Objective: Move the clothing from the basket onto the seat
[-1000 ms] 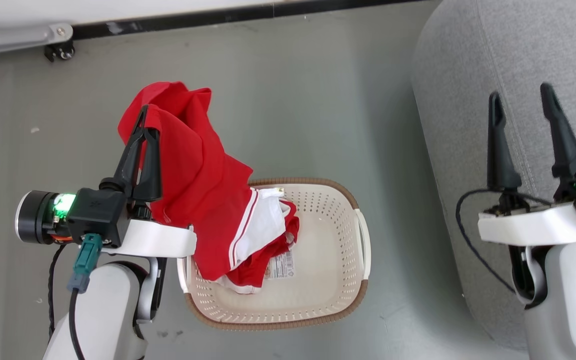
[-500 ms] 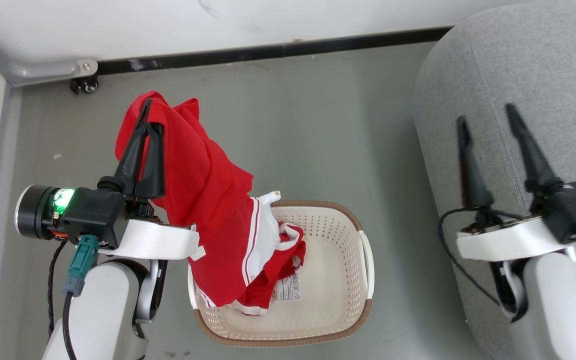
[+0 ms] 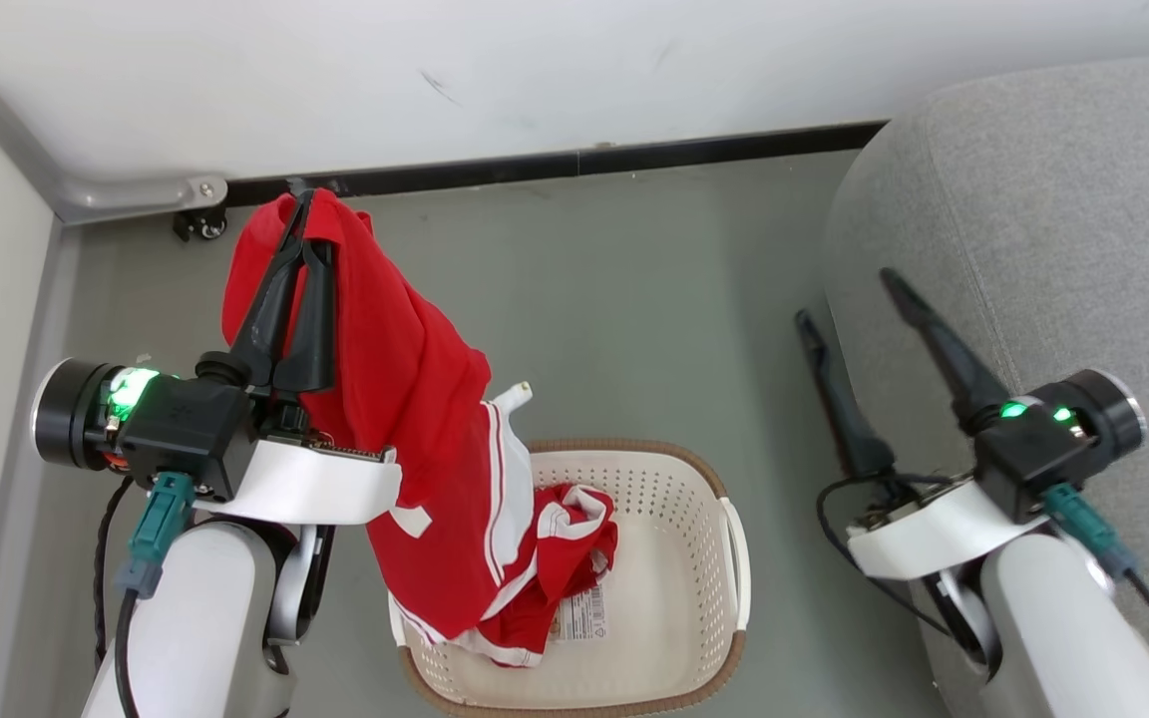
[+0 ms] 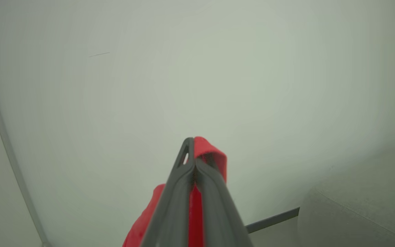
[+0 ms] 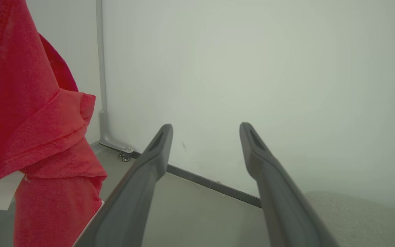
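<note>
Clothing (image 3: 405,379) pinched in left gripper (image 3: 307,214), hanging into basket (image 3: 679,519).

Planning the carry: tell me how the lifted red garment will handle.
Likely floppy: the red garment drapes from the left end effector. Probably light: one pinch holds it. Its hem may drag in the basket.

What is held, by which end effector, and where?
Left end effector: shut on the red clothing, pinching a fold at its top; the rest hangs toward the basket. Right end effector: open, empty.
</note>
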Controlling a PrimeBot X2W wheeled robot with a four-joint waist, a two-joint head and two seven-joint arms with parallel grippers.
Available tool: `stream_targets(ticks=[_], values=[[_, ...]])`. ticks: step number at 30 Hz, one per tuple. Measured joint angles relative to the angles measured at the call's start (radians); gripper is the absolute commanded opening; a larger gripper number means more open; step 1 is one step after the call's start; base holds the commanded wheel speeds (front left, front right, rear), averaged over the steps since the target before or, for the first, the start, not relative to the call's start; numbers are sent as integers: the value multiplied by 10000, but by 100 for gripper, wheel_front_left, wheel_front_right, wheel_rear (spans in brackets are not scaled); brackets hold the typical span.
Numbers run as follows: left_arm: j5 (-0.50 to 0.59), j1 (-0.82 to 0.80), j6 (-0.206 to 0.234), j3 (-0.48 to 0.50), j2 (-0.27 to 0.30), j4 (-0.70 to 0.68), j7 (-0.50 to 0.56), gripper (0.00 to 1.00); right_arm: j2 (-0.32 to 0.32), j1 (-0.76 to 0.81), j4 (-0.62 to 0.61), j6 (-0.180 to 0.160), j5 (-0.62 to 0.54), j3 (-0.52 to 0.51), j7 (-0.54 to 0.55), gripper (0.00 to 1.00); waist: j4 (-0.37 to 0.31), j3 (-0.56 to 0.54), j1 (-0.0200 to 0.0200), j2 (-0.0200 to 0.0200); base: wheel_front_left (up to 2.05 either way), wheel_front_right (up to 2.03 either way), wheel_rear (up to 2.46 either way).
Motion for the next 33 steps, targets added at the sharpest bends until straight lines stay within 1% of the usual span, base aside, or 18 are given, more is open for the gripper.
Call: stream_targets(ticks=[2, 10, 14, 18, 19, 22, 25, 27, 33], values=[[4, -1, -33, -2, 2, -84, 0, 0, -100, -7, 25, 0, 48, 355, 23, 100, 21, -99, 0, 1, 0, 0, 0], [15, -20, -343, -25, 12, -313, 0, 0, -851, -14, 159, 0, 370, 1766, 303, 100, 91, -477, 0, 1, 0, 0, 0], [15, -36, -468, -61, 27, -489, -2, 0, -1187, -19, 186, 0, 713, 2372, 502, 100, 106, -656, 0, 0, 0, 0, 0], [-4, -53, -796, -111, 40, -593, -2, 0, -1503, -24, 182, 0, 1001, 3056, 723, 100, 104, -819, 0, 0, 0, 0, 0], [-148, -104, -1053, -111, 40, -729, -2, 0, -1921, -40, 144, 0, 1208, 3501, 922, 100, 83, -966, 0, 0, 0, 0, 0], [-295, -213, -1283, -105, 44, -811, -2, 0, -2180, -137, 50, 0, 1346, 3787, 1007, 100, 57, -1066, 0, 1, 0, 0, 0], [-347, -244, -1409, -81, 48, -846, -2, 0, -2389, -290, -27, 0, 1549, 3990, 1141, 100, 29, -1155, 0, 0, 0, 0, 0], [-355, -244, -1419, -58, 44, -871, -2, 0, -2533, -315, -48, 0, 1697, 4178, 1200, 100, 7, -1206, 0, 1, 0, 0, 0], [-449, -242, -1787, -115, 33, -909, -2, 0, -2911, -420, -385, 0, 2240, 4612, 1440, 100, -37, -1315, 0, 0, 0, 0, 0]])
